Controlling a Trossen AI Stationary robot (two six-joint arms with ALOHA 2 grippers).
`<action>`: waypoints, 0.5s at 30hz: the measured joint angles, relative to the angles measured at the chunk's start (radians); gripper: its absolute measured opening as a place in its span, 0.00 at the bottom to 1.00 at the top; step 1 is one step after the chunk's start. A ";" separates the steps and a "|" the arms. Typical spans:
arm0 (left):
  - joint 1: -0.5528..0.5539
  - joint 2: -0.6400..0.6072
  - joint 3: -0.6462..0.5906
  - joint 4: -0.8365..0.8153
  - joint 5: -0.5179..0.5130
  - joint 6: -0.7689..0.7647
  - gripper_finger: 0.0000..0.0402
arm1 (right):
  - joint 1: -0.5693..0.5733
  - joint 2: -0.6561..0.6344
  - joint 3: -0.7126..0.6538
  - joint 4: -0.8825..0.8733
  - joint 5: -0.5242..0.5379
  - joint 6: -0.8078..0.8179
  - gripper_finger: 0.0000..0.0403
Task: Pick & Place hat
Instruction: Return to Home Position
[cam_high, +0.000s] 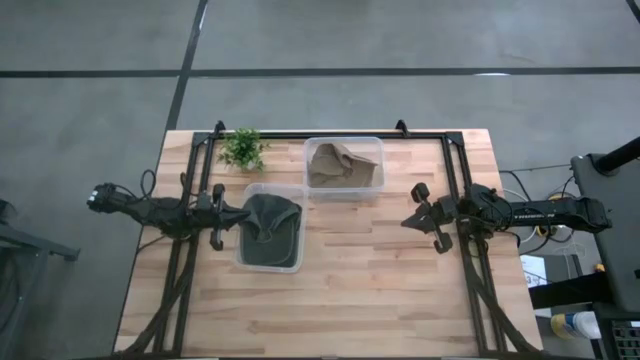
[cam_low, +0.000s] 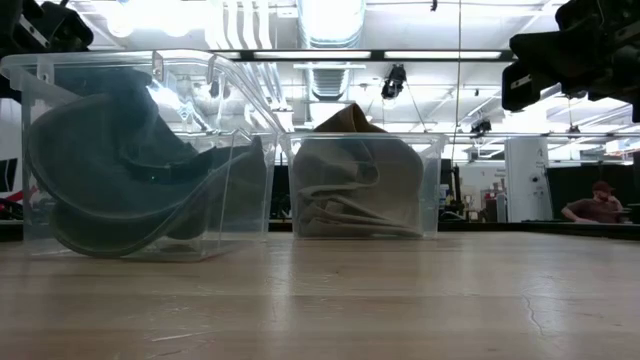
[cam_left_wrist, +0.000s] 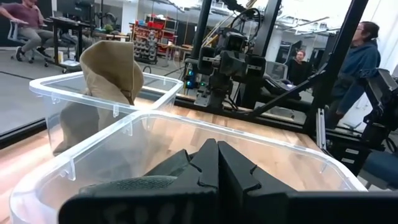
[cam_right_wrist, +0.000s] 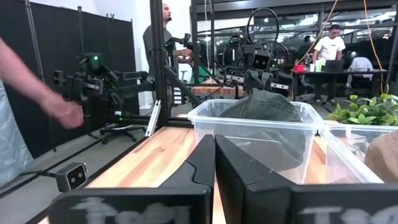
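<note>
A dark grey hat (cam_high: 270, 230) sits crumpled in a clear bin (cam_high: 295, 262) at the table's left middle, and its brim leans against the bin wall (cam_low: 130, 190). A tan hat (cam_high: 335, 165) fills a second clear bin (cam_high: 375, 145) farther back, poking above the rim (cam_low: 352, 118). My left gripper (cam_high: 240, 216) is shut and hovers at the dark hat bin's left rim (cam_left_wrist: 217, 163), with the dark hat (cam_left_wrist: 127, 184) just beyond its tips. My right gripper (cam_high: 407, 221) is shut (cam_right_wrist: 215, 149) and hangs over bare table right of both bins.
A small green plant (cam_high: 243, 148) stands near the far edge, left of the tan hat's bin. Black frame rails (cam_high: 455, 170) run along the far edge and both sides of the table. Bare wood (cam_high: 380, 290) lies toward the near edge. People stand in the room beyond (cam_right_wrist: 158, 37).
</note>
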 joint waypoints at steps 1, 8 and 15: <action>0.000 0.000 0.000 0.000 -0.001 0.000 0.00 | 0.000 0.000 0.000 0.000 0.000 0.003 0.02; 0.000 0.002 0.000 -0.002 -0.003 -0.001 0.00 | 0.000 0.000 0.000 0.000 0.002 0.001 0.02; 0.000 0.002 0.000 -0.003 -0.003 -0.002 0.00 | 0.000 0.000 0.000 0.000 0.002 -0.003 0.02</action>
